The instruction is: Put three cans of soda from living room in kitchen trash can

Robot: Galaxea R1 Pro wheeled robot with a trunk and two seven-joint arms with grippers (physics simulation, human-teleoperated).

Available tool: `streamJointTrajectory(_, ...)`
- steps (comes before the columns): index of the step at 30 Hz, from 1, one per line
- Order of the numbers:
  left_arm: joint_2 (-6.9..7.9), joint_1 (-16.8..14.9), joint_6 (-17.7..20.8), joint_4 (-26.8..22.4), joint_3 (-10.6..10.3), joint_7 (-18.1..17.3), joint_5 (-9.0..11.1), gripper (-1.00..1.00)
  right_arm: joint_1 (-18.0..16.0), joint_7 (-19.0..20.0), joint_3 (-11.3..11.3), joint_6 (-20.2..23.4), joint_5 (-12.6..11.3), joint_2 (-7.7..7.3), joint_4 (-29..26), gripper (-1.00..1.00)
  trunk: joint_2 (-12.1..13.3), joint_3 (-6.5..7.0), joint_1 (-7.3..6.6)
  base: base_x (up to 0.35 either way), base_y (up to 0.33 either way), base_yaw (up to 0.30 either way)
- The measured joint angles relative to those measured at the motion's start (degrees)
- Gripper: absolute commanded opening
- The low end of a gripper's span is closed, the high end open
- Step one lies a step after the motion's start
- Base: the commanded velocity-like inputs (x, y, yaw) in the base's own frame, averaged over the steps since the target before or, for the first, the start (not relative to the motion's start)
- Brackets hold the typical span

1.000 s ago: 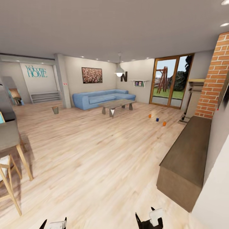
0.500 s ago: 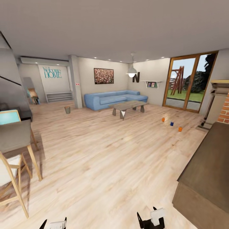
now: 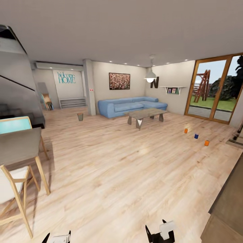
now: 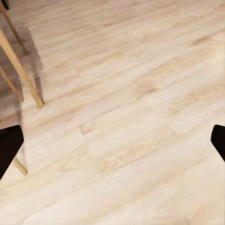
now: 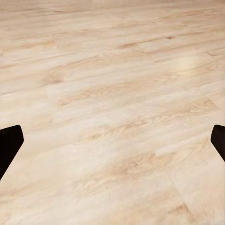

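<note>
Far across the wood floor, near the glass doors: three soda cans, orange, blue, orange, standing apart in a row. Small grey bin far off by the pillar. Left gripper and right gripper spread wide, holding nothing, above bare floor

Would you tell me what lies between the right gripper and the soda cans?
Bare wood floor in the head view, from right gripper to cans.
</note>
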Motion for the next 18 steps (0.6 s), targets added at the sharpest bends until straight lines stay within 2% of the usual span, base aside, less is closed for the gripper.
streamJointTrajectory(9,0.00,0.00,-0.01,0.02,-0.01,0.00,-0.11,1.00,0.00,-0.01,0.00,0.00,0.00,0.00,0.16,1.00,0.00,0.00,0.00,0.324,0.006,0.005)
streamJointTrajectory(18,0.00,0.00,-0.02,0.01,-0.01,0.00,-0.13,1.00,0.00,0.01,0.01,0.00,0.00,-0.01,0.46,1.00,0.00,0.01,0.00,0.324,0.067,0.000)
